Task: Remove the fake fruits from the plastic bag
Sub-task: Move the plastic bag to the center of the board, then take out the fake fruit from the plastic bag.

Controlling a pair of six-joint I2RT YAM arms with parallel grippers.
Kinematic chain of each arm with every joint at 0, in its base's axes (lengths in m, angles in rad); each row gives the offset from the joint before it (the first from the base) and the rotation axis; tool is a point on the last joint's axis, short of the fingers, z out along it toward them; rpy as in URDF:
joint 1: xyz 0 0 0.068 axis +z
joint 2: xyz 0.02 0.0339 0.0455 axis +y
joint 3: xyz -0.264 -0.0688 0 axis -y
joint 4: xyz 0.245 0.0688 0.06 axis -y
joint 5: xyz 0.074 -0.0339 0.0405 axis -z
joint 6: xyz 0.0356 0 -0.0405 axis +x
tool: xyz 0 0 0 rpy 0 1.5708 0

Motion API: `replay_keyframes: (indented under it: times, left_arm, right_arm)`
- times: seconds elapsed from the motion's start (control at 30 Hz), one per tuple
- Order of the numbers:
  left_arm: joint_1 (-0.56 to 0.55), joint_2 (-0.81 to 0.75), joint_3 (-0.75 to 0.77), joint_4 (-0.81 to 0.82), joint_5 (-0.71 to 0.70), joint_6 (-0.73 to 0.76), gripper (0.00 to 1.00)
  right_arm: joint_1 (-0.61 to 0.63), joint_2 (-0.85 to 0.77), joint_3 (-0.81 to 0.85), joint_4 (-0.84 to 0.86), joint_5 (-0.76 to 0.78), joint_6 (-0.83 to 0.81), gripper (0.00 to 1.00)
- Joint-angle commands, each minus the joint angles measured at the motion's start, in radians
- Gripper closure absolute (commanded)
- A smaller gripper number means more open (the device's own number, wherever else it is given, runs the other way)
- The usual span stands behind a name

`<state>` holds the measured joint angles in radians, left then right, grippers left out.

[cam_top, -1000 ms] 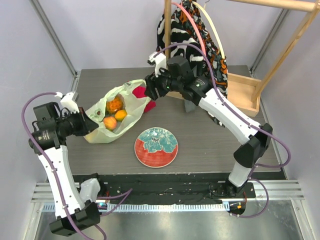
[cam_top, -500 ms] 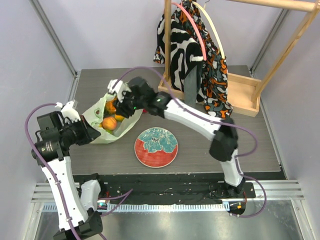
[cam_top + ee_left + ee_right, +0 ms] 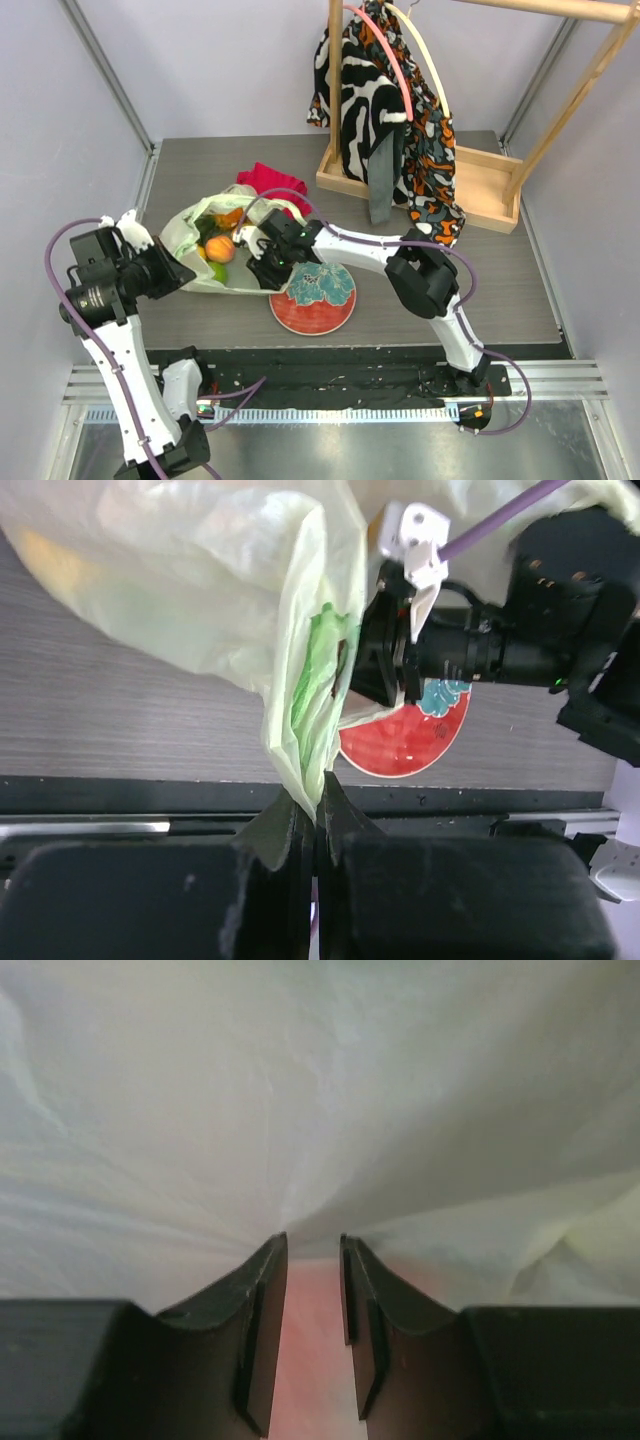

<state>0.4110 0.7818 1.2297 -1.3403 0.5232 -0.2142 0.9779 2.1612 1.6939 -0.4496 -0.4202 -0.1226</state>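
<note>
Moved: right gripper [image 3: 262,262] swung down to the plastic bag [image 3: 183,228] near edge, beside one plate [image 3: 318,305]; jaws narrowly apart on film, grip unclear. left gripper [image 3: 318,802] clenched on bag rim. Several fake fruits [image 3: 221,248] show inside; one red cloth [image 3: 268,180] behind.

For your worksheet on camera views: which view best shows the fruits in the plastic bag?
Top external: the fruits show through the open plastic bag. Left wrist shows mainly bag film pinched in the left gripper; right wrist shows only film at the right gripper.
</note>
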Motion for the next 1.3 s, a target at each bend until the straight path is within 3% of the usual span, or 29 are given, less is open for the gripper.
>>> replay_keyframes:
  times: [0.0,0.17,0.3,0.47,0.8,1.1,1.27]
  left_arm:
    - [-0.014,0.051,0.105,-0.225,0.044,0.080,1.00]
    - [-0.061,0.031,0.053,-0.224,0.023,0.087,1.00]
    - [-0.080,0.010,-0.010,-0.154,-0.054,0.059,1.00]
    - [-0.104,-0.004,-0.009,-0.129,-0.029,0.067,1.00]
    - [-0.112,-0.044,-0.029,-0.134,0.057,0.101,1.00]
    - [-0.112,-0.044,-0.026,-0.135,0.069,0.105,1.00]
    - [-0.112,-0.046,-0.033,-0.132,0.075,0.107,1.00]
  right_arm:
    - [0.033,-0.130,-0.071,0.058,-0.019,0.081,0.62]
    - [0.059,-0.098,0.053,0.123,0.162,0.087,0.44]
    - [0.073,0.011,0.211,0.124,0.285,0.113,0.37]
    - [0.077,0.031,0.242,0.147,0.472,0.010,0.30]
    - [0.036,0.155,0.433,-0.046,0.506,-0.448,0.30]
    - [0.035,0.308,0.598,-0.156,0.491,-0.543,0.18]
    - [0.038,0.350,0.618,-0.173,0.459,-0.587,0.17]
